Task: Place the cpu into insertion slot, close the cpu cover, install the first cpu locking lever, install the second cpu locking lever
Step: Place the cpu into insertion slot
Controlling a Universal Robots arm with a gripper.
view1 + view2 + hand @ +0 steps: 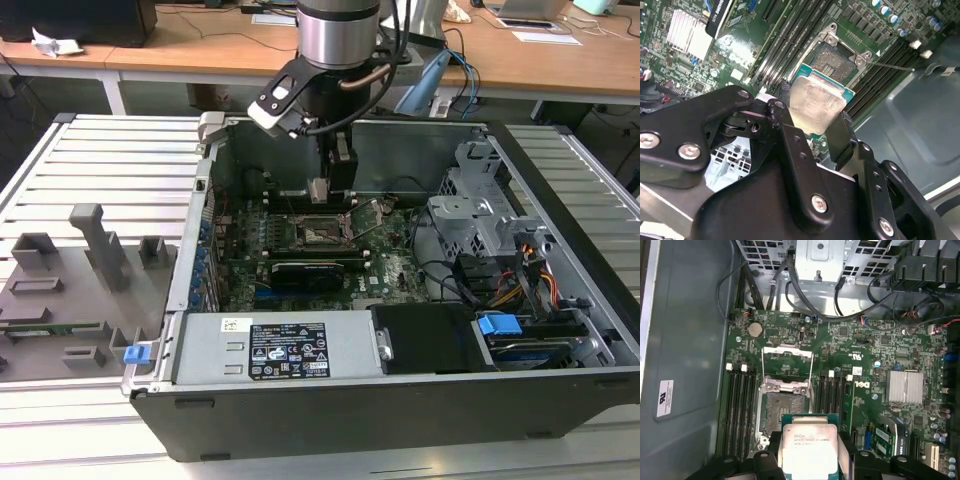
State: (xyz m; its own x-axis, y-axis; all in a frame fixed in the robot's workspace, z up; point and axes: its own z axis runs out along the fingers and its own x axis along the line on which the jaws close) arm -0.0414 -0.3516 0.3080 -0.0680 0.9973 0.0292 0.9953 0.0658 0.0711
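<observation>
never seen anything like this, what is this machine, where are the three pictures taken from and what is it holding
This is a robot arm reaching down into an open computer case that lies on a slatted metal table. The exterior view looks on from outside; the two wrist views come from cameras riding on the arm, looking past its gripper at the green motherboard. The gripper is shut on the cpu, a small silver square chip, holding it over the board near the empty socket. The cpu cover is flipped open beside the socket.
</observation>
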